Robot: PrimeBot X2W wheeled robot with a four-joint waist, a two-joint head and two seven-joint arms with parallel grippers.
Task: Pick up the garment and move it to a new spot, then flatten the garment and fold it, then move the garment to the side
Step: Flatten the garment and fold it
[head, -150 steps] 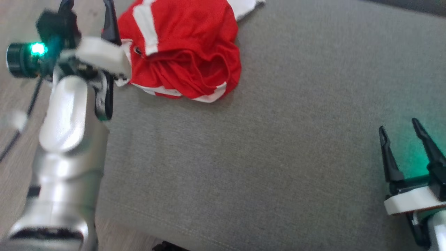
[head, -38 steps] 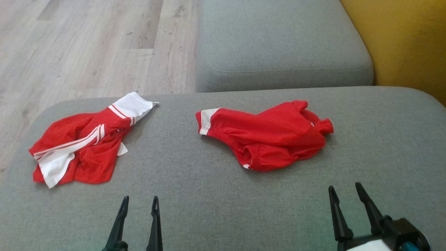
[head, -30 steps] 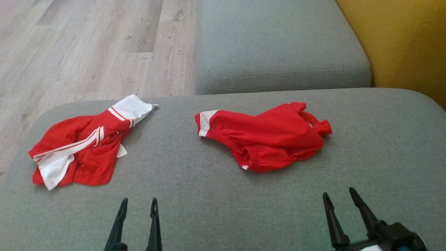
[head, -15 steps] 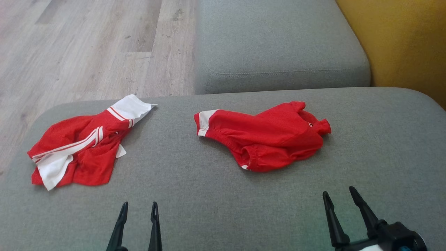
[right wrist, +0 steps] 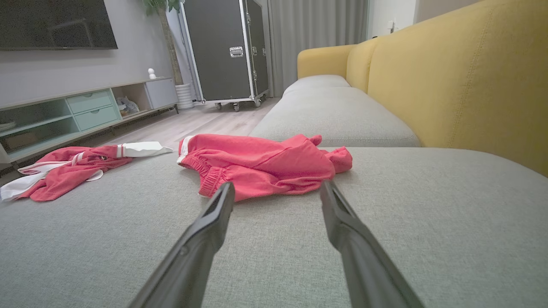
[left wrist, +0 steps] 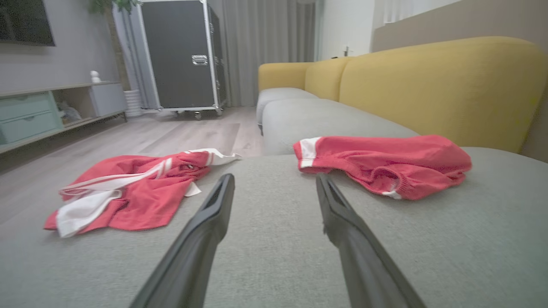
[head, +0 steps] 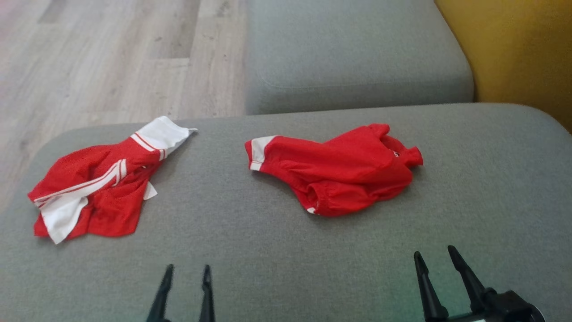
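Grey fabric covers the sofa seat [head: 286,255], wood floor [head: 111,67] beyond its left edge and a yellow backrest [head: 523,53] at right, where a crumpled red garment [head: 339,174] lies mid-seat, a striped garment [head: 89,197] near the left edge, ahead of the left gripper [head: 187,268] and right gripper [head: 434,251], jaws wide, empty.

two red garments [head: 333,172] [head: 91,190], two grey cushions [head: 286,264] [head: 357,53]

We see red and white on grey.
The left garment [head: 89,197] is red with white stripes, the middle garment [head: 339,172] red with a white cuff, the sofa [head: 277,259] grey.
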